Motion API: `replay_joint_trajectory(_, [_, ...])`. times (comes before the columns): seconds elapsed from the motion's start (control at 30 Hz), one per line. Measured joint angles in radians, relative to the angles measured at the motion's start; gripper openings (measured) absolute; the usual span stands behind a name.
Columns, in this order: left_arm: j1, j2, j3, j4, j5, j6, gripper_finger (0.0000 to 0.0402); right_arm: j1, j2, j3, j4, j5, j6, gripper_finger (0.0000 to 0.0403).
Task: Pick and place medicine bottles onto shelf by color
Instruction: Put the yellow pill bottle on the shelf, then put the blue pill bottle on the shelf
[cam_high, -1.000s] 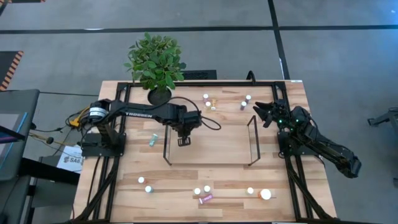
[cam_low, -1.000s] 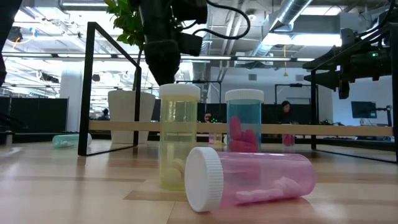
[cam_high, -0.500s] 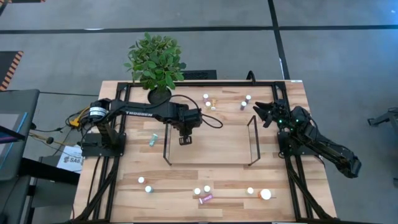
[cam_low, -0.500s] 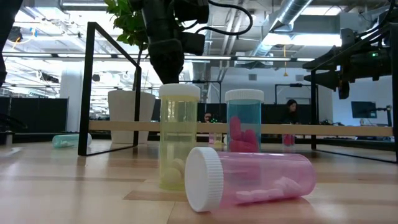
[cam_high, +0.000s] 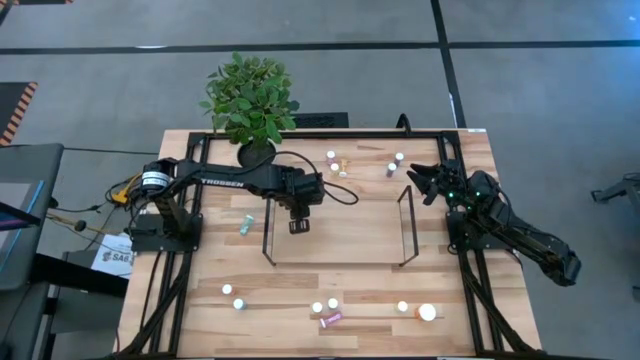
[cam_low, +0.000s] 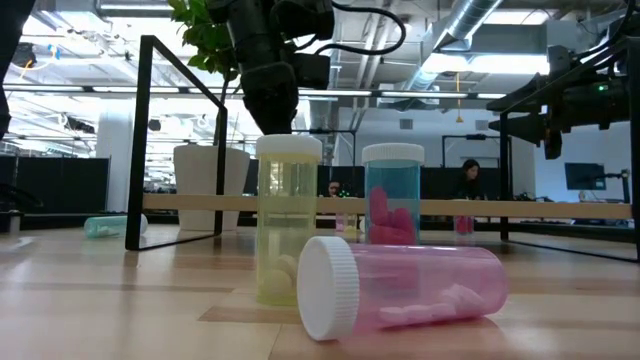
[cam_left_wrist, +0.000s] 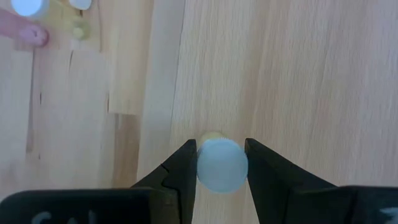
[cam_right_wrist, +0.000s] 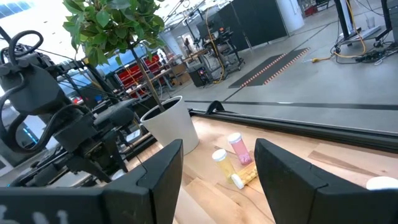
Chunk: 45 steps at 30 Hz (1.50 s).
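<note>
Left gripper (cam_high: 298, 224) hangs over the left part of the shelf (cam_high: 350, 245), just inside its left wire frame (cam_high: 268, 232). In the left wrist view its fingers (cam_left_wrist: 180, 171) are clamped on a small white-capped bottle (cam_left_wrist: 222, 165) seen cap-on, a trace of yellow showing past the cap; bare wood lies on all sides beneath it. The shelf deck between the two wire frames carries nothing else, so the run toward the right wire frame (cam_high: 405, 225) is open.

Right gripper (cam_high: 420, 180) waits at the table's right edge, just outside the right wire frame, its fingers standing apart and holding nothing.

Loose medicine bottles (cam_high: 330, 310) are grouped along the near edge of the table (cam_high: 215, 330); in the low view a yellow bottle (cam_low: 288, 220) and a teal bottle (cam_low: 393, 195) stand upright, and a pink bottle (cam_low: 400, 285) lies on its side before them. A further group (cam_high: 340, 162) sits at the far edge beside the plant (cam_high: 250, 100). One teal bottle on its side (cam_high: 243, 224) lies outside the left wire frame, near it but apart
</note>
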Motion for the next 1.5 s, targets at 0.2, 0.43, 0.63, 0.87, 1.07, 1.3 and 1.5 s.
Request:
replay_joint_trajectory(0.2, [0.0,0.002,-0.001,-0.003,-0.006,-0.003,0.0108,0.0,0.0,0.0,0.0,0.0,0.0,0.0224])
replay_joint_trajectory(0.43, [0.0,-0.017,-0.008,-0.017,-0.001,-0.019,0.0166,0.0,0.0,0.0,0.0,0.0,0.0,0.0224])
replay_joint_trajectory(0.63, [0.0,-0.083,-0.007,-0.016,-0.01,-0.053,0.0204,0.0,0.0,0.0,0.0,0.0,0.0,0.0224])
replay_joint_trajectory(0.87, [-0.035,-0.208,-0.006,-0.011,-0.027,-0.137,0.0215,0.0,0.0,0.0,0.0,0.0,0.0,0.0224])
replay_joint_trajectory(1.07, [-0.113,-0.341,-0.005,-0.017,-0.147,-0.252,0.0215,0.0,0.0,0.0,0.0,0.0,0.0,0.0224])
replay_joint_trajectory(1.3, [-0.212,-0.445,-0.004,-0.206,-0.31,-0.536,0.0215,0.0,0.0,0.0,0.0,0.0,0.0,0.0224])
replay_joint_trajectory(1.5, [-0.289,-0.519,-0.004,-0.484,-0.324,-0.835,0.0215,0.0,0.0,0.0,0.0,0.0,0.0,0.0224])
